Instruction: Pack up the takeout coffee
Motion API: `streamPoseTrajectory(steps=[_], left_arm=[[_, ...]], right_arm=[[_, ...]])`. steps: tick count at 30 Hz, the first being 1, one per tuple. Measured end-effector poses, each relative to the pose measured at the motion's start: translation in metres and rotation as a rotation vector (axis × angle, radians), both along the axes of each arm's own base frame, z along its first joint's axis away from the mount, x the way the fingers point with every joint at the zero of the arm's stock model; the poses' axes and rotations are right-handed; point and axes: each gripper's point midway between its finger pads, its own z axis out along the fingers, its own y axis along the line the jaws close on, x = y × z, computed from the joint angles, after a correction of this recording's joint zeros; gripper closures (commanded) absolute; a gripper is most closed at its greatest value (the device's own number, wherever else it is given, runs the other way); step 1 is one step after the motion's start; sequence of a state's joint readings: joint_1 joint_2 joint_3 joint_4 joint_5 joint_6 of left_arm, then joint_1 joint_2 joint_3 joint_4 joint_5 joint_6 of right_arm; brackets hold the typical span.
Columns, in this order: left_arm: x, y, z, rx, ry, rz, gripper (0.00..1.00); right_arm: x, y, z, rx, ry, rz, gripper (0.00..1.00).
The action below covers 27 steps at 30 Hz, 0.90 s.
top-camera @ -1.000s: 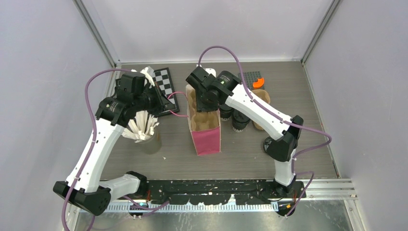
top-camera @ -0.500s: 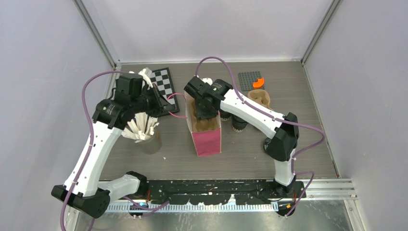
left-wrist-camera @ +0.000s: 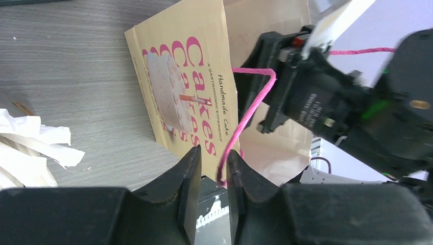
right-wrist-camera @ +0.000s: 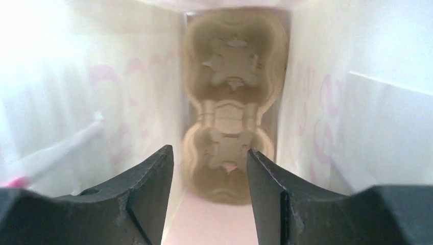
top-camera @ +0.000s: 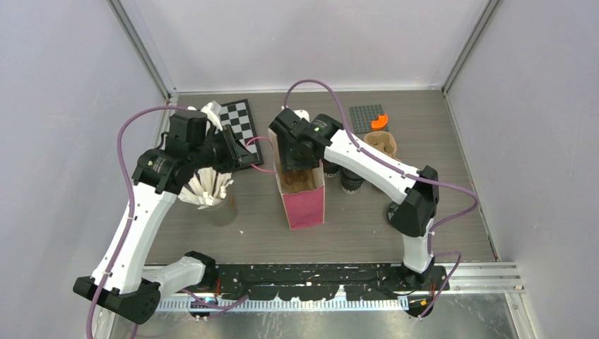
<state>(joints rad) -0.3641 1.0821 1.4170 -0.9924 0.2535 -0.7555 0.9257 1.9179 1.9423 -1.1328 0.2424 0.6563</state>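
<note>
Two black-lidded coffee cups (top-camera: 351,181) (top-camera: 330,168) stand on the table just right of the pink paper bag (top-camera: 305,206), partly under the right arm. My right gripper (top-camera: 295,164) hangs in the bag's mouth; in the right wrist view it (right-wrist-camera: 209,168) is open and empty. Below it a brown cup carrier (right-wrist-camera: 232,102) lies on the bag's floor. My left gripper (left-wrist-camera: 214,168) is slightly open around the bag's pink string handle (left-wrist-camera: 250,109) and holds it out to the left (top-camera: 244,159). The bag's printed side (left-wrist-camera: 189,92) faces the left wrist camera.
A grey cup of white sticks (top-camera: 212,192) stands under the left arm. A chessboard (top-camera: 240,121) lies behind it. A second brown carrier (top-camera: 383,143) sits right of the cups. A grey studded plate (top-camera: 366,116) with an orange piece (top-camera: 379,121) lies at the back.
My right gripper has moved a little lower, into the bag's mouth. The left gripper has loosened its hold on the handle and hardly moved.
</note>
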Motion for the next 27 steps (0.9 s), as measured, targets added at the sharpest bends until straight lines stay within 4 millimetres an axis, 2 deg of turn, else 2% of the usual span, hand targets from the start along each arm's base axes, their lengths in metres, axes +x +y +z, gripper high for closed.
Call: streamPoseTrajectory(steps=[6,10,16,21,24,27], left_arm=[[0.000,0.000,0.000,0.006,-0.004,-0.007,0.56],[-0.001,0.001,0.004,0.017,-0.014,-0.018,0.47],[-0.002,0.001,0.014,0.019,-0.042,-0.030,0.35],[0.001,0.001,0.014,0.050,-0.036,-0.056,0.30],[0.013,0.001,0.020,0.086,-0.052,-0.069,0.29],[0.027,0.000,0.028,0.122,-0.083,-0.079,0.30]], right_arm=[[0.002,0.005,0.048,0.080,-0.053,0.005,0.40],[-0.005,0.004,0.081,0.145,-0.075,0.019,0.40],[-0.020,0.008,0.140,0.308,-0.115,0.071,0.39],[-0.026,0.000,0.183,0.403,-0.185,0.097,0.37],[-0.025,-0.011,0.200,0.431,-0.224,0.096,0.37],[-0.020,-0.022,0.208,0.431,-0.256,0.085,0.37]])
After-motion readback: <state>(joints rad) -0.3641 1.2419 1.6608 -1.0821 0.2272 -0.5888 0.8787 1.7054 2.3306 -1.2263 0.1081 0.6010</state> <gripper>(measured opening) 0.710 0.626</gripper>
